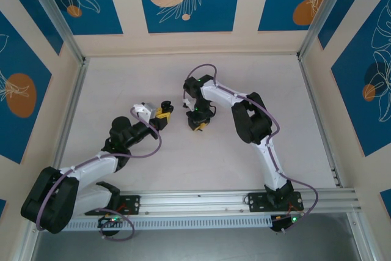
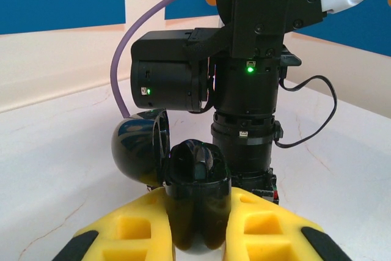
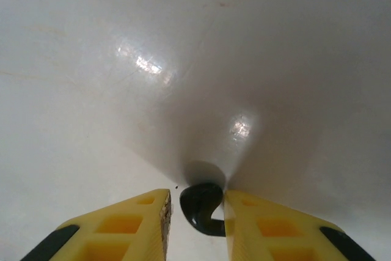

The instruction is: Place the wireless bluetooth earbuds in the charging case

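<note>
Black and glossy, the charging case sits clamped between my left fingers, the yellow pads pressed against both of its sides. On my left wrist feed its lid is swung open to the left and hangs beside the body, and I can see into the dark hollow of the top. The case is held up off the bench, near the middle of the work area. Just beyond it stands the right arm, pointing straight down, with a green light glowing on its wrist.

On my right wrist feed, the right fingers reach down to the white surface with one earbud lying between them. It is a small black comma shape with its tail curling toward the camera, resting on the bench over its own shadow. These fingers are parted around it, not closed: the bud lies against the right-hand pad, while a thin strip of bench shows between it and the left-hand pad.

From the overhead camera the two sets of fingers are near each other but apart.
</note>
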Robot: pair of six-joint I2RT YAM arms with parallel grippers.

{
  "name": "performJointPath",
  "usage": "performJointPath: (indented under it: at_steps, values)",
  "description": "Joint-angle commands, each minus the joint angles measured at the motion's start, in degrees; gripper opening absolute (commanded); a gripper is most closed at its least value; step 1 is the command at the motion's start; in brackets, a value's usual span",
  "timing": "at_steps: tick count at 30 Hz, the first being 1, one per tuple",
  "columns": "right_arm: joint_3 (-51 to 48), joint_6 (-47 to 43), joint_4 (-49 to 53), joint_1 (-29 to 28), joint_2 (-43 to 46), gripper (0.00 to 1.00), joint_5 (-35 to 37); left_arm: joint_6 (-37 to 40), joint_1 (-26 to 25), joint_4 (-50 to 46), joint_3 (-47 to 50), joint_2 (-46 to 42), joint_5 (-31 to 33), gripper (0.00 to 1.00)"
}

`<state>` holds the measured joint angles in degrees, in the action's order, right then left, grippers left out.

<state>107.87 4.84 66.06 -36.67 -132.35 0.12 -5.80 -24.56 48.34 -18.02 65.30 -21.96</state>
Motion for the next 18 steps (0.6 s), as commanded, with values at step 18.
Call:
performJointPath:
  at_steps: [18]
  values:
    - [-9.93,8.62,-9.65,0.58,10.37,0.21,-2.28,-0.42,-1.08,4.30,0.21,3.55,-1.87,0.00]
